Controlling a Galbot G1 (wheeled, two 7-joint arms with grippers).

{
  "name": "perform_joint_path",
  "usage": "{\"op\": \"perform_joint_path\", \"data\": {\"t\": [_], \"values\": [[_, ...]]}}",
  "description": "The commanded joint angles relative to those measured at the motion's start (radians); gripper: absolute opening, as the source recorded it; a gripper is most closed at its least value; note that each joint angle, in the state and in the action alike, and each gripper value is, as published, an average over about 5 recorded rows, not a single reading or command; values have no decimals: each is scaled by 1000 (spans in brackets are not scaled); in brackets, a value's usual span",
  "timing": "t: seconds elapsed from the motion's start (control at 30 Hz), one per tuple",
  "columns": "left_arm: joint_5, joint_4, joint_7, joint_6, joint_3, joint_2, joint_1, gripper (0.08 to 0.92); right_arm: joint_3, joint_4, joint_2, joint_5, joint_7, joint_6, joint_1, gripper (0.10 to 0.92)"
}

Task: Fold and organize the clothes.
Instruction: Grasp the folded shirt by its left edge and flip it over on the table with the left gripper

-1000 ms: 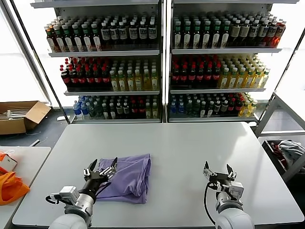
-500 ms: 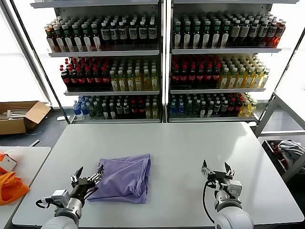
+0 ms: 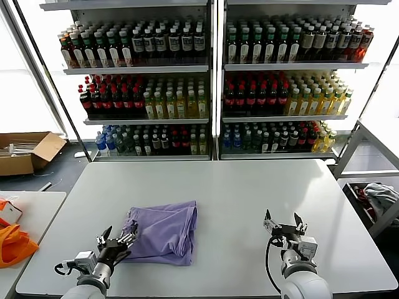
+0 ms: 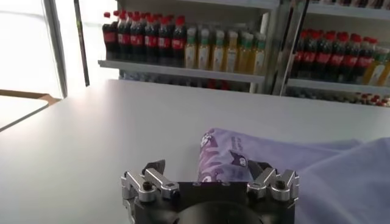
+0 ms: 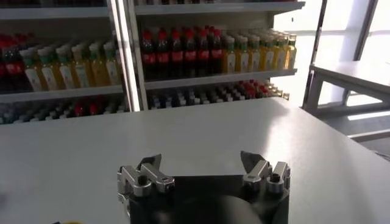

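The lavender T-shirt (image 3: 163, 231) lies folded on the white table (image 3: 237, 187), left of centre, near the front edge. In the left wrist view the T-shirt (image 4: 268, 159) shows a dark purple print on its rolled near edge. My left gripper (image 3: 116, 239) is open and empty, low at the shirt's front left corner; in its own view (image 4: 207, 170) the jaws stand wide apart just before the cloth. My right gripper (image 3: 284, 223) is open and empty over bare table at the front right, its jaws wide apart in its own view (image 5: 202, 162).
Shelves of bottles (image 3: 212, 81) stand behind the table. An orange fabric item (image 3: 14, 243) lies on a side table at the left. A cardboard box (image 3: 25, 152) sits on the floor at the left, and a bin with cloth (image 3: 374, 199) at the right.
My left gripper has drawn back off the shirt toward the front left and lowered. The shirt lies flat and has not shifted. The right gripper has barely moved.
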Motion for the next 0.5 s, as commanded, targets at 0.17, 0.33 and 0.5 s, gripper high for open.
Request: {"op": "perform_joint_path", "data": {"t": [0.17,0.33,0.5], "values": [[3,32,23,7,8,-2,5,822,-1,1,1,-1,1,1,-3,823],[6,33,28,6,9,-2,12,756,0,4,3,-1,1,2,-5,823],[13,29,32,5,15,-6,16,619,-1,10,3,-1,0,2,-7,823]]}}
